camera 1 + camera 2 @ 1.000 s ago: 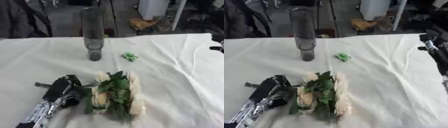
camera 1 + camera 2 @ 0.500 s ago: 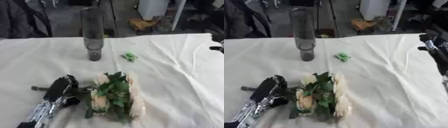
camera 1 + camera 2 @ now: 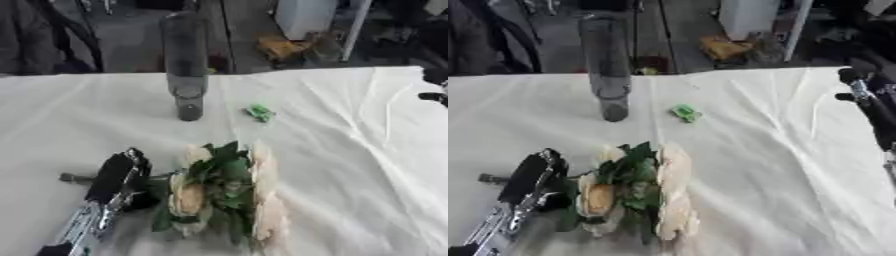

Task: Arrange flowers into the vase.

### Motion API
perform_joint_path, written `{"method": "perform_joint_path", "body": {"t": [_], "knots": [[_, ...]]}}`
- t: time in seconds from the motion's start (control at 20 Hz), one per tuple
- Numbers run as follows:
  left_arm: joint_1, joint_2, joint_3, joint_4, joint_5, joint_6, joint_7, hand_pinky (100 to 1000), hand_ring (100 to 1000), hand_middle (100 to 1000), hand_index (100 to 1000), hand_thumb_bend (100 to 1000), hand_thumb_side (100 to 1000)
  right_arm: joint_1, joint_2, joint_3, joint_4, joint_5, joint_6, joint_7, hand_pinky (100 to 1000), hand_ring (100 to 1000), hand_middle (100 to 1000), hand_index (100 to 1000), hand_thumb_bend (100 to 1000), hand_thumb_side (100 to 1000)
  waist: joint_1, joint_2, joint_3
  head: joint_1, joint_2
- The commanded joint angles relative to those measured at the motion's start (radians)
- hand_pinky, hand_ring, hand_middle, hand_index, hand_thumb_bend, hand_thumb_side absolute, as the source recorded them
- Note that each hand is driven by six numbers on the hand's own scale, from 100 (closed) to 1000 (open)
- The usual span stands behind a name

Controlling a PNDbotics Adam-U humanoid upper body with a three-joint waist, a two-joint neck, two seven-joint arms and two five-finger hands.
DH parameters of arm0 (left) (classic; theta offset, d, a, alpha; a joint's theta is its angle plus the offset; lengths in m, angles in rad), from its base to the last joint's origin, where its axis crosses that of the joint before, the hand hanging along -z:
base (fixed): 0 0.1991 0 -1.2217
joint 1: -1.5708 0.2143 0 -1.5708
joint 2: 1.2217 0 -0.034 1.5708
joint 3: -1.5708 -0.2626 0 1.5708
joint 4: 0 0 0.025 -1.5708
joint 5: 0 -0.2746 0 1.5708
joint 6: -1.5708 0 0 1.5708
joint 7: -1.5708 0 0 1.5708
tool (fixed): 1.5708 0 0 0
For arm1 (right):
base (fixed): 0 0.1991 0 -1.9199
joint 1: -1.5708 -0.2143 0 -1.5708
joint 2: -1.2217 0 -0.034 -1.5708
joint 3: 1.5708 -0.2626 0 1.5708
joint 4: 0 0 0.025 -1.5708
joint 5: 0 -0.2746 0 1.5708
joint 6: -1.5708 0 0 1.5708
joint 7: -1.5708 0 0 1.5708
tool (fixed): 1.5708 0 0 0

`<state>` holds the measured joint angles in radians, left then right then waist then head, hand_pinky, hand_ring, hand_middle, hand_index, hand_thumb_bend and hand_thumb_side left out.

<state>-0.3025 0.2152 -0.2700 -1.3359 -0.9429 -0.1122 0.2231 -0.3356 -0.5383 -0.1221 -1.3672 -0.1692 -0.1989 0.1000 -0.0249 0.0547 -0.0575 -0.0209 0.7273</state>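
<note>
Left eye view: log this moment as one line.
left hand: shut on bouquet | vase: upright, empty | right hand: idle, right edge

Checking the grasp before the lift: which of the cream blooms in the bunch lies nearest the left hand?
The rounded bloom at the bunch's left side, beside the left hand. The long pale blooms lie on the right side, beyond the green leaves.

Both of your head views look down and forward across the bench [image 3: 350, 150] from close above. They share nearly everything. Your right eye view reaches slightly further right.
</note>
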Motion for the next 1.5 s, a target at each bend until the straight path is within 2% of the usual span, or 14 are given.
{"method": "perform_joint_path", "body": {"t": [0.05, 0.25, 0.45, 0.75, 1.15, 1.35, 1.5], "knots": [[-0.009, -0.003, 0.012, -0.030, 0.022, -0.012, 0.033, 100, 100, 100, 100, 1000, 320, -0.020, -0.020, -0.007, -0.009, -0.006, -0.003, -0.003, 756, 897, 805, 781, 100, 637, -0.003, -0.007, -0.001, -0.005, -0.008], [-0.009, -0.007, 0.020, -0.041, 0.061, -0.026, 0.060, 100, 100, 100, 100, 1000, 299, -0.020, -0.019, -0.008, -0.009, -0.006, -0.003, -0.004, 756, 897, 805, 781, 100, 639, -0.004, -0.007, 0.000, -0.009, -0.009], [-0.014, 0.005, 0.036, -0.090, 0.079, -0.012, 0.043, 100, 100, 100, 100, 1000, 266, -0.019, -0.021, -0.008, -0.008, -0.005, -0.003, -0.005, 756, 897, 805, 782, 100, 640, -0.004, -0.009, 0.002, -0.012, -0.009], [-0.046, 0.053, 0.071, -0.221, 0.110, 0.068, -0.032, 100, 100, 100, 100, 1000, 252, -0.016, -0.024, -0.009, -0.006, -0.004, -0.003, -0.007, 756, 897, 805, 782, 100, 642, -0.004, -0.016, 0.009, -0.020, -0.008], [-0.175, 0.118, 0.123, -0.376, 0.172, 0.192, -0.146, 100, 100, 100, 100, 1000, 245, -0.010, -0.028, -0.009, -0.004, -0.003, -0.003, -0.008, 757, 897, 805, 782, 100, 643, -0.003, -0.028, 0.013, -0.024, -0.008], [-0.242, 0.114, 0.132, -0.398, 0.216, 0.241, -0.173, 100, 100, 100, 100, 1000, 243, -0.010, -0.027, -0.008, -0.003, -0.003, -0.003, -0.006, 757, 897, 805, 782, 100, 644, -0.004, -0.031, 0.008, -0.022, -0.014], [-0.292, 0.097, 0.144, -0.374, 0.245, 0.265, -0.162, 100, 100, 100, 100, 1000, 235, -0.010, -0.027, -0.007, -0.002, -0.003, -0.003, -0.006, 757, 897, 805, 782, 100, 644, -0.005, -0.033, 0.004, -0.020, -0.017]]}}
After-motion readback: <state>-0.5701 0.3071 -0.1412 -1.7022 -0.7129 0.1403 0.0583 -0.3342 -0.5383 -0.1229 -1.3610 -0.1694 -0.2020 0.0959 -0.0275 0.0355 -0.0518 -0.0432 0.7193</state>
